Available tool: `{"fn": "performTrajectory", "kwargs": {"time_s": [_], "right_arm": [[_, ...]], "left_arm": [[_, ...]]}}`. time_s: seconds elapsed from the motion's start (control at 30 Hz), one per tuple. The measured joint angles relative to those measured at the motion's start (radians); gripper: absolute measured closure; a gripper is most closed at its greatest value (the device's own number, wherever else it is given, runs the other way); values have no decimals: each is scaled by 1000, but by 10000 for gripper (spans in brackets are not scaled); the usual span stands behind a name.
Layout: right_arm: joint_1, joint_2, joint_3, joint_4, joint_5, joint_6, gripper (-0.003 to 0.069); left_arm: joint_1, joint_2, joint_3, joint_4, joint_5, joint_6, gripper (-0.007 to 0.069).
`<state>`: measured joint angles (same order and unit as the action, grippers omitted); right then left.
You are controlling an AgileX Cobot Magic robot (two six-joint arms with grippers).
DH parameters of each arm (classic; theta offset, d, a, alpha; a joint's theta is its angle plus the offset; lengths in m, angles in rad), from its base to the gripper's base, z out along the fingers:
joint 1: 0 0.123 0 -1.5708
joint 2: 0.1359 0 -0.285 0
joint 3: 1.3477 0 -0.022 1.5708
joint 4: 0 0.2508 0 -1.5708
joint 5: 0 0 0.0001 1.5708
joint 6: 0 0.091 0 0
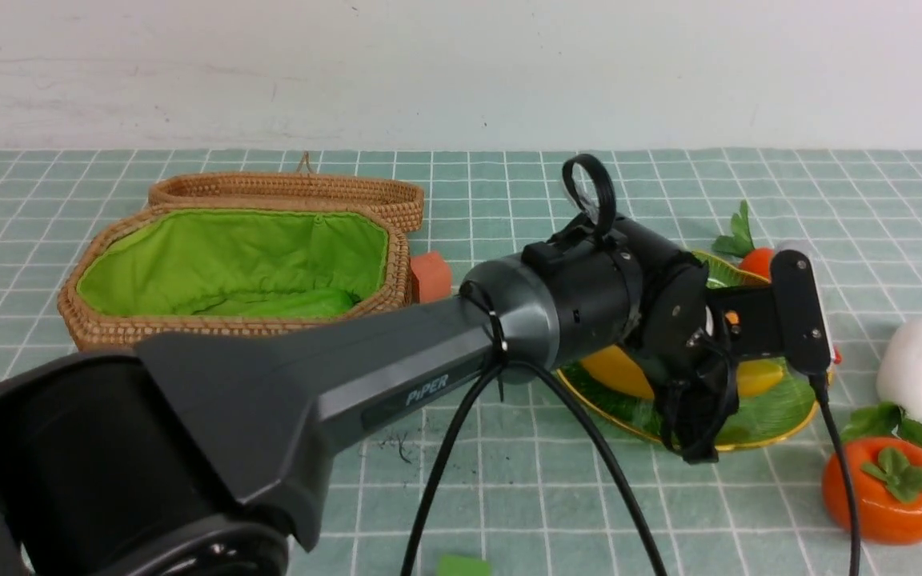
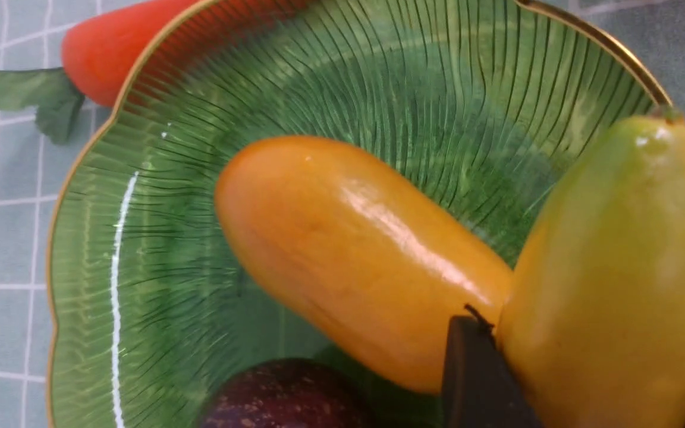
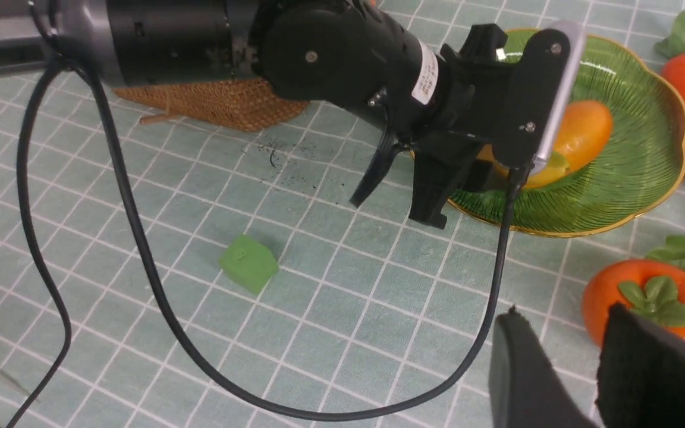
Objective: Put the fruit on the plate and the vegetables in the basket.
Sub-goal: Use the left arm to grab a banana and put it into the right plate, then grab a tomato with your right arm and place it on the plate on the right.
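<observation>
Left tool is pinching the banana over the plate, the mango lying in it. From the front, the persimmon is sitting on the bench near the plate. Right tool, in its own view, is hovering spread and empty outside the plate.

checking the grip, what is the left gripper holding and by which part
The left gripper holds the banana between its fingers, well back from its greenish tip, over the plate.
</observation>
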<state>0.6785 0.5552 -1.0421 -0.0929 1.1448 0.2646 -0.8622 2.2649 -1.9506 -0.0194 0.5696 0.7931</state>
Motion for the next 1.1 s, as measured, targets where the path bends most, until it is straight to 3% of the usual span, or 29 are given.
{"fn": "performTrajectory", "kwargs": {"time_s": [0.17,0.33,0.4,0.5,0.77,0.87,0.9,0.93,1.07,1.1], "right_arm": [[0,0,0,2,0,0,445],[0,0,0,3,6,0,445],[0,0,0,3,16,0,445],[0,0,0,3,21,0,445],[0,0,0,2,23,0,445],[0,0,0,-2,23,0,445],[0,0,0,-2,23,0,445],[0,0,0,-2,23,0,445],[0,0,0,-9,21,19,445],[0,0,0,-9,21,20,445]], "left_arm": [[0,7,0,-42,-66,1,313],[0,20,0,-47,-84,1,191],[0,23,0,-47,-84,1,110],[0,23,0,-47,-87,1,57],[0,-25,1,-72,-53,-8,27],[0,-65,1,-91,9,-59,64],[3,-117,1,-100,74,-162,139],[3,-123,1,-100,82,-174,149],[21,-285,1,-30,280,-492,471],[22,-293,1,-22,290,-504,488]]}}
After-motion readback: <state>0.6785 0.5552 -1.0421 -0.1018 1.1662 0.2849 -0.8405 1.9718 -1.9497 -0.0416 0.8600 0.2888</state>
